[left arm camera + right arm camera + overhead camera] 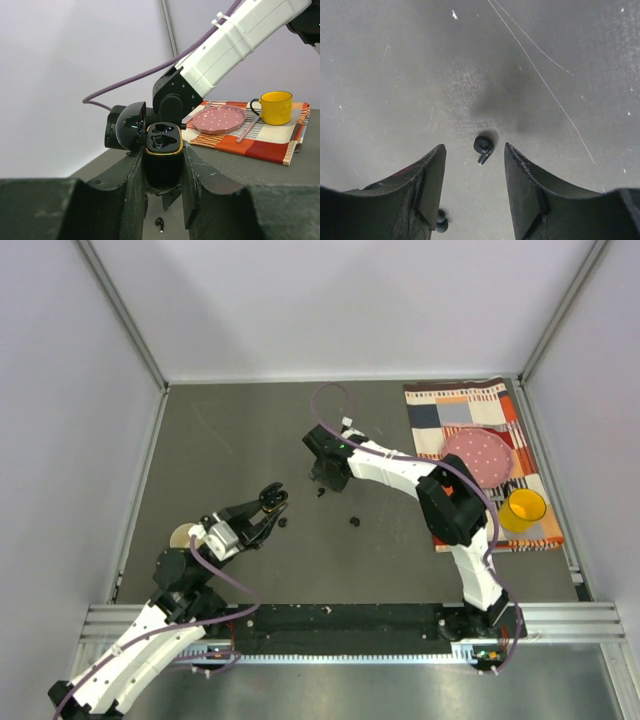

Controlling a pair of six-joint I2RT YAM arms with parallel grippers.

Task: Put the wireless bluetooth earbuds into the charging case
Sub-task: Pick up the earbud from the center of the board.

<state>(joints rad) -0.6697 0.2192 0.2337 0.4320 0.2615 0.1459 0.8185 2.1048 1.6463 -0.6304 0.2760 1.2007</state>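
Table [395,60], earbud [483,146] at right end effector [474,146]

The table [250,440] is lit evenly and softly from above. A soft dark shadow is cast beside the earbud [483,146]. Highlights are reflected on the glossy case [162,160]. Wrist-view foregrounds are fairly sharp.
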